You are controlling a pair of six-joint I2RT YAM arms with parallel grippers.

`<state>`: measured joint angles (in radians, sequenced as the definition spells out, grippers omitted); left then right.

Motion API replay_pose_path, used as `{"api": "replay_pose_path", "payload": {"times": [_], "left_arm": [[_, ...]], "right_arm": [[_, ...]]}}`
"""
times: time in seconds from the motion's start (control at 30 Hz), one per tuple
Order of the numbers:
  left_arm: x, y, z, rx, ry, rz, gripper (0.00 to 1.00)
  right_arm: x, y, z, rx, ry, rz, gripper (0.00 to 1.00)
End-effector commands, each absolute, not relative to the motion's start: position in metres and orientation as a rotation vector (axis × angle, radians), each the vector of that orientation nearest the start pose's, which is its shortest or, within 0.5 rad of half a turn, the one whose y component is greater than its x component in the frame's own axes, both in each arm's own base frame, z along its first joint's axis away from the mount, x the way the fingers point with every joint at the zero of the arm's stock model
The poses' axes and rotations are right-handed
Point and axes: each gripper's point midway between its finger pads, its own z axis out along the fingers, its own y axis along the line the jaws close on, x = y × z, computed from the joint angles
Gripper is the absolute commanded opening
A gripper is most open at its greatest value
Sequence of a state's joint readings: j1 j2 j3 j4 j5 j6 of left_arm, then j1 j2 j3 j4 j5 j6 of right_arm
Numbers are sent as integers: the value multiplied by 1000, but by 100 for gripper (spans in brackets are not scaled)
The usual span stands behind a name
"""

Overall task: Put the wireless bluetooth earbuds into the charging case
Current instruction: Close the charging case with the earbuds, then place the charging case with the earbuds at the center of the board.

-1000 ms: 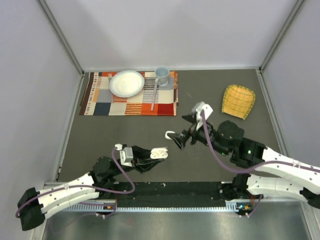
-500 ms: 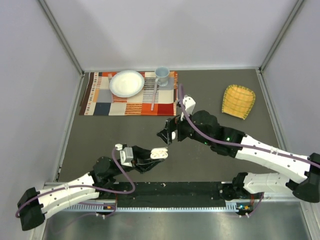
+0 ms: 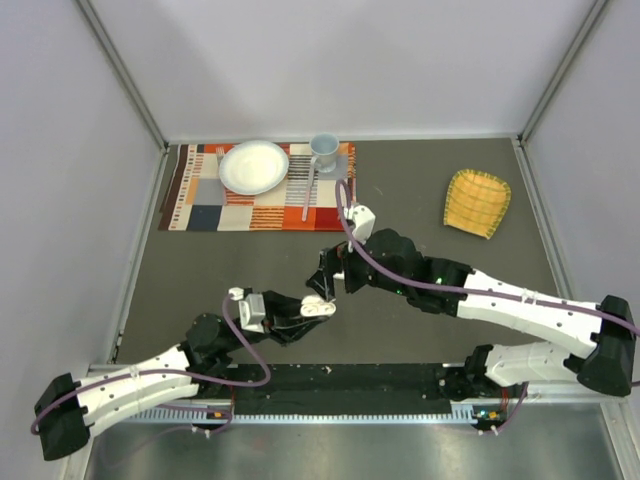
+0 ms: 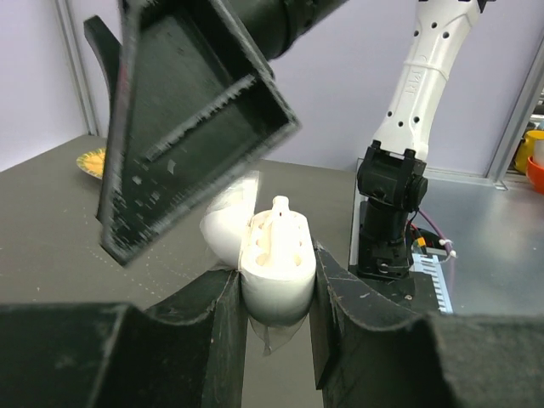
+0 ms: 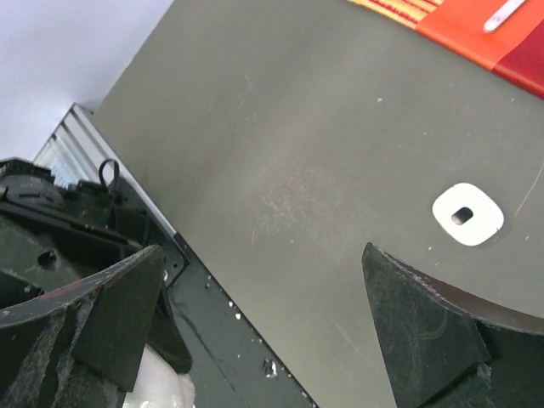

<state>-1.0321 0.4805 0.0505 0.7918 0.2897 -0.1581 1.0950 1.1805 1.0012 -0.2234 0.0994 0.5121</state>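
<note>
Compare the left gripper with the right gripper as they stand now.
1. The left gripper is shut on the open charging case. The right gripper is wide open, with nothing seen between its fingers.
2. The left gripper is raised and holds the case from its sides. The right gripper hangs close to that case, angled down.
3. The left arm stays bent near its base, while the right arm stretches across.

Both are black, with two fingers each.

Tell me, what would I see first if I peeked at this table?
In the middle, the left gripper pinches a little white case with its lid open, and the right gripper hangs open close to it. Next come the bright patchwork mat with a plate and a cup at the far left, and a yellow cloth at the far right.
</note>
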Motion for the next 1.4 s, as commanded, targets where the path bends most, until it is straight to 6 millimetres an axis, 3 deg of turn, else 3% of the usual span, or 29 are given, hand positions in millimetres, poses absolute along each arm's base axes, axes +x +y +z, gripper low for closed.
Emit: {"api": "replay_pose_path", "payload": {"times": [0.0,0.2,0.3,0.43,0.6,0.7,0.73,0.83,0.9,0.97,1.0,1.03,1.13,1.2,1.23,1.27,1.37], "left_arm": [[94,-258,258,737,976,-1192,0],[104,-252,262,677,980,-1149,0],[107,-249,266,646,972,-1144,0],[110,-249,263,615,1022,-1160,0],[123,-250,238,511,1229,-1197,0],[140,-247,222,373,1399,-1184,0],[144,-247,215,311,1468,-1194,0],[148,-249,201,274,1584,-1174,0],[153,-248,197,180,1643,-1188,0],[152,-252,179,125,1763,-1199,0],[152,-255,181,113,1786,-1208,0],[152,-258,164,89,1869,-1196,0],[148,-270,146,29,1996,-1228,0],[145,-281,148,14,2012,-1296,0],[145,-286,140,-5,2047,-1306,0],[147,-292,148,-15,2011,-1352,0],[149,-302,139,-22,2038,-1366,0]], "right_arm": [[159,353,237,-638,1988,893,99],[149,347,235,-636,1953,811,99],[156,343,230,-568,1957,743,99],[180,319,243,-345,1926,645,99],[210,270,265,-73,1876,559,99],[221,253,247,58,1975,665,99],[223,245,232,94,2007,668,99],[223,231,214,183,2048,709,99],[221,226,209,199,2056,716,99],[217,222,203,214,2063,724,99],[216,221,201,222,2067,729,99],[214,222,198,224,2076,736,99],[211,226,193,241,2098,764,99],[210,229,189,244,2120,774,99],[209,231,189,241,2126,780,99],[209,233,187,236,2137,779,99],[209,236,187,226,2147,787,99]]}}
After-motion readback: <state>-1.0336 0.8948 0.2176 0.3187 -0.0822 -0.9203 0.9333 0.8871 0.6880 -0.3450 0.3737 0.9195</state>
